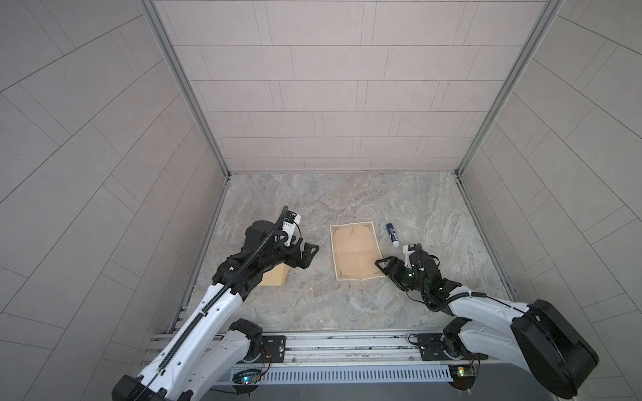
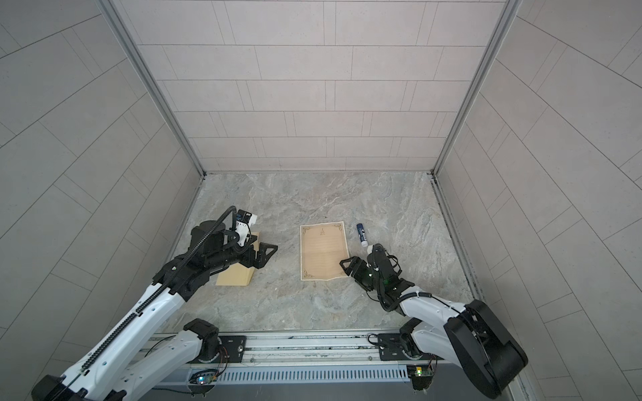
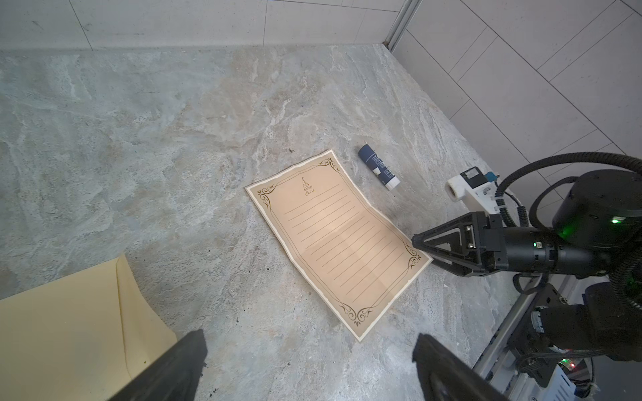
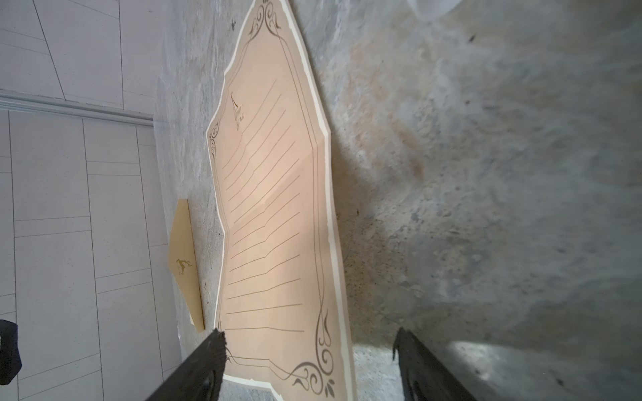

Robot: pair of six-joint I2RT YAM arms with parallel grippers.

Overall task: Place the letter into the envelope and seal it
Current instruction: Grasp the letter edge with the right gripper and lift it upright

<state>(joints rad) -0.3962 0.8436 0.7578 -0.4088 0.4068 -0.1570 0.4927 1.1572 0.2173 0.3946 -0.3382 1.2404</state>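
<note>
Right wrist view showed the marble table (image 4: 486, 173), then the letter (image 4: 274, 215) lying unfolded and creased near its middle. The envelope (image 4: 186, 264) lay well apart to the letter's left, partly under my left arm. A glue stick (image 1: 392, 234) lay just beside the letter's far right corner, likely for sealing. My right fingers (image 4: 205, 364) stood spread astride the letter's near right corner, not pinching, probably to lift it. My left fingers (image 3: 173, 364) hung wide and empty above the envelope's edge.

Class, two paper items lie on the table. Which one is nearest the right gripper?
The letter, the beige sheet with an ornamental border: the right gripper is at its corner. The mustard envelope lies apart, partly under the left arm.
</note>
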